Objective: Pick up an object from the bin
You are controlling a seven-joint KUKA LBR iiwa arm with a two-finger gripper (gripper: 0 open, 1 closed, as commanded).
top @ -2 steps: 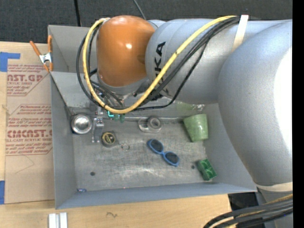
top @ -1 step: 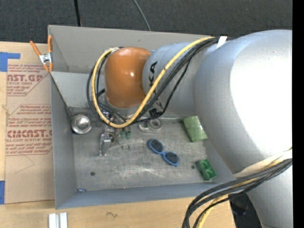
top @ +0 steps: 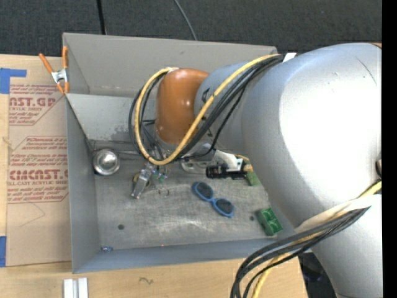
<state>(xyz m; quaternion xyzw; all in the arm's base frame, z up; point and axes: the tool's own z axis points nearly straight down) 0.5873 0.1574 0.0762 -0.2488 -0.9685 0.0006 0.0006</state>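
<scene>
Closest to us bulks the robot arm's broad silver-grey casing [top: 329, 135], which covers the whole side of the bin it comes in from. Yellow and black cables [top: 141, 120] loop around its rounded orange wrist cover [top: 177, 110]. Below that cover we see the metal gripper [top: 141, 184], low down, at or close to the floor of the grey metal bin [top: 84, 203]. We cannot tell whether it is apart or together, nor whether anything sits in it.

Just beside the gripper, on its arm side, lies a tiny blue-green scrap [top: 161, 177] too small for us to name. On the gripper's other side, away from the arm and a little toward the back wall, rests a shiny silver round metal knob [top: 106, 162], apart from the gripper.

Farther out on the arm side, a pair of blue plastic toy glasses [top: 213, 198] lies flat on the bare floor. Behind these, under the wrist, we make out a black cylindrical piece with a white part [top: 224, 171], and a small green bit [top: 251, 179] at its far end. Farthest from the gripper, a green ribbed block [top: 269, 221] sits by the casing's edge, near the front wall.
</scene>
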